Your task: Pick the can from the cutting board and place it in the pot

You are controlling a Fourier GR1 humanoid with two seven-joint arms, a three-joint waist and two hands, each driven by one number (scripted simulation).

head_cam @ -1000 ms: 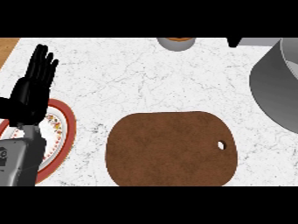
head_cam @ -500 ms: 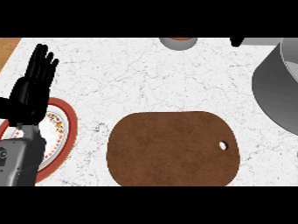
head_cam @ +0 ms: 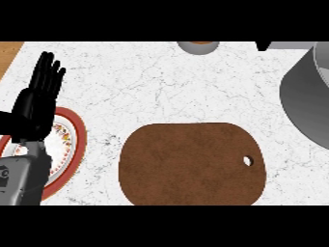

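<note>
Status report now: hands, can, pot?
Left hand open, resting over plate. Right hand not visible. Cutting board bare; can at top edge. Pot at right.

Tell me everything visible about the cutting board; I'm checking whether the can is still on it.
The cutting board is a dark brown, wood-looking rounded slab lying flat on the white marbled counter, at lower centre. A small hole pierces its right edge. Nothing rests on it; its lower edge is cut off by the view. No robot hand touches it.

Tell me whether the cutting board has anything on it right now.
Bare. The brown cutting board shows only its own surface and its small hole; no can stands on it. The left hand rests open over the plate.
</note>
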